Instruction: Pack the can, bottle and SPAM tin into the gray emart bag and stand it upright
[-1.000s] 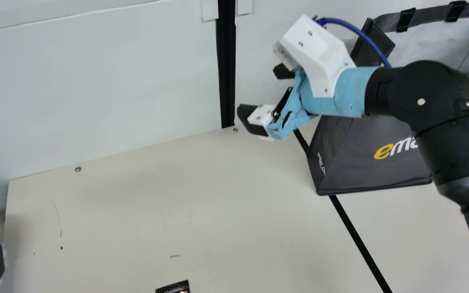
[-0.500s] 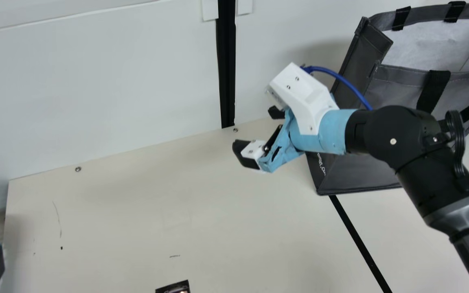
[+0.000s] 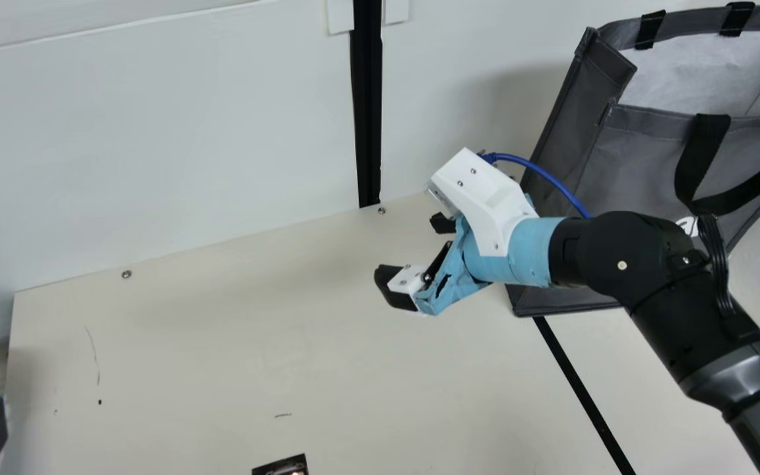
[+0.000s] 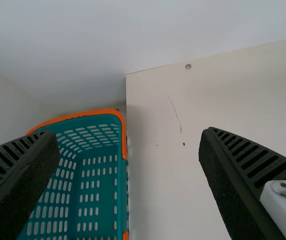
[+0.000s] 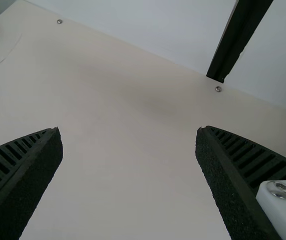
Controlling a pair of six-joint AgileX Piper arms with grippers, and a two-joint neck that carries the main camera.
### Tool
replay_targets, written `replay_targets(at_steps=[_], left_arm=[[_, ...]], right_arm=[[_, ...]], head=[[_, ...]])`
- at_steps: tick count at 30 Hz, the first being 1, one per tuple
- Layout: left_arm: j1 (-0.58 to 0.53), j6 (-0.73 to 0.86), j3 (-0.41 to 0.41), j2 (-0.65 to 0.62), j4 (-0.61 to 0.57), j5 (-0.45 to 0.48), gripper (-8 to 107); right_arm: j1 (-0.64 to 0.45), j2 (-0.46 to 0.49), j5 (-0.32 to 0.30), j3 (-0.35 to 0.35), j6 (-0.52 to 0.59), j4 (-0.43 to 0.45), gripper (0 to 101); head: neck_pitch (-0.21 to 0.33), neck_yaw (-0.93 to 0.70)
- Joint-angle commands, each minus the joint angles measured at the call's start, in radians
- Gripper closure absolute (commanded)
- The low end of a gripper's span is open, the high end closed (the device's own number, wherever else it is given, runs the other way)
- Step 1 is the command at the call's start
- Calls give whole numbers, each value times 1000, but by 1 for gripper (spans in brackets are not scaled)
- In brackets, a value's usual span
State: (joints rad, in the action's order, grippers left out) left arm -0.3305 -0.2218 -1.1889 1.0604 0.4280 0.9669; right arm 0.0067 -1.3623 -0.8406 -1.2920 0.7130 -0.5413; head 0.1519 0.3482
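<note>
The gray emart bag (image 3: 644, 165) stands upright on the table (image 3: 274, 336) at the main view's right, near the back wall (image 3: 156, 132), its mouth open and its black handle (image 3: 703, 155) hanging down the front. I cannot tell whether the can, bottle and SPAM tin are inside. The right arm (image 3: 624, 247) crosses in front of the bag. Its gripper (image 3: 413, 257) is beside the bag, over the table, with its 2 fingers apart and nothing between them. Farther out, at the main view's left edge, the left gripper (image 4: 128, 135) also has its 2 fingers apart and nothing between them, near a teal basket (image 4: 85, 114) with an orange rim. A small dark thing (image 3: 281, 466) lies at the main view's bottom edge.

This looks like the last step, with the bag set up and the right arm backing off. The next move probably calls for drawing that arm clear without catching the handle or tipping the bag.

Compared with 0.5 s ago, the right arm is lower in the main view and more of the bag's front is uncovered. The bag itself has not moved, and the left gripper is where it was.
</note>
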Motion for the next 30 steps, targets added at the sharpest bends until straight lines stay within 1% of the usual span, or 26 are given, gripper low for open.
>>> replay_targets(at_steps=[1, 30], left_arm=[[0, 0, 0, 0, 0, 0, 9], [0, 0, 0, 0, 0, 0, 9]], right_arm=[[0, 0, 0, 0, 0, 0, 6], [0, 0, 2, 0, 0, 0, 6]], head=[[23, 1], [23, 1]])
